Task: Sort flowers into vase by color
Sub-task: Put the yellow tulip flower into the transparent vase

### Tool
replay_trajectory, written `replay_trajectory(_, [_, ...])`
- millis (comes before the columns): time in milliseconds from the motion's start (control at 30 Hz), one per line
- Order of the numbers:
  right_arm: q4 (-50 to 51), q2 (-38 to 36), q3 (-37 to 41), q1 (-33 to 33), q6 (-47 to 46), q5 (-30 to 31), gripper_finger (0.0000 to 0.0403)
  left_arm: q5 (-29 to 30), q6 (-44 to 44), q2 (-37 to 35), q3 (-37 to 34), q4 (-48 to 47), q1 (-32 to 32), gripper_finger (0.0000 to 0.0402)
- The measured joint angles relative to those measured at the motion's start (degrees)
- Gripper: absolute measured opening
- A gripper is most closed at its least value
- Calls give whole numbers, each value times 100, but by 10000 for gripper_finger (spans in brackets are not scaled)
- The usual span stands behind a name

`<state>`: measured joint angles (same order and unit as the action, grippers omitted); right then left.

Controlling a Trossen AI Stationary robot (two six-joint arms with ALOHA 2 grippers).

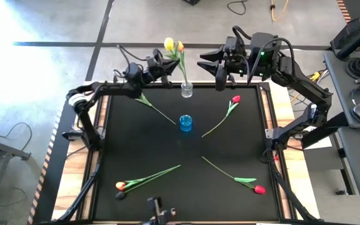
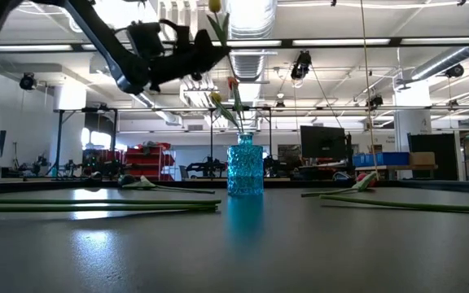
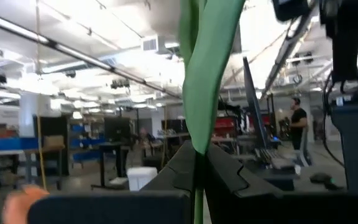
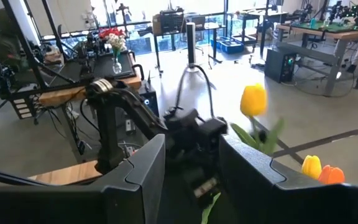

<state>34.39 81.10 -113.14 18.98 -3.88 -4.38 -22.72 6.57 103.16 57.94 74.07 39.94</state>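
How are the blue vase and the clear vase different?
The blue vase is empty; the clear vase holds flowers, with the left gripper beside them. The blue vase stands mid-table; the clear vase stands at the far edge. Both are small, upright glass vases.

Table top: a black mat (image 1: 136, 144) covers the work surface, with pale wooden edges (image 1: 283, 106) showing at the sides.
Floor: grey concrete (image 1: 55, 25) with dark tape lines (image 1: 99, 44) crossing it behind the table.
Cables: loose leads (image 1: 274, 9) lie on the floor at the far side.
Side desk: a dark desk (image 1: 355, 94) stands to the right of the table, with black gear on it.
Room behind: in the low view, ceiling strip lights (image 2: 340, 42), a red cabinet (image 2: 145, 159) and a monitor (image 2: 322, 142).
Person: a figure in dark clothes (image 3: 299, 127) stands far off in the left wrist view.
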Motion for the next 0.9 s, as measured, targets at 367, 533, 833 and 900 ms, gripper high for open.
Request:
replay_trajectory(367, [-20,-5,-65,0,0,-2,141,-388,-16,925,780,-37,123,0])
replay_trajectory(533, [-20,-9,-84,0,2,-2,139,-591,-57,1098,1008,-334,163,0])
replay_trajectory(833, [-15,-9,-84,0,39,-5,139,-799,-587,995,1200,-993,197,0])
replay_trajectory(900, [-15,-10,-84,0,42,-4,137,-804,-611,992,1262,-1086,205,0])
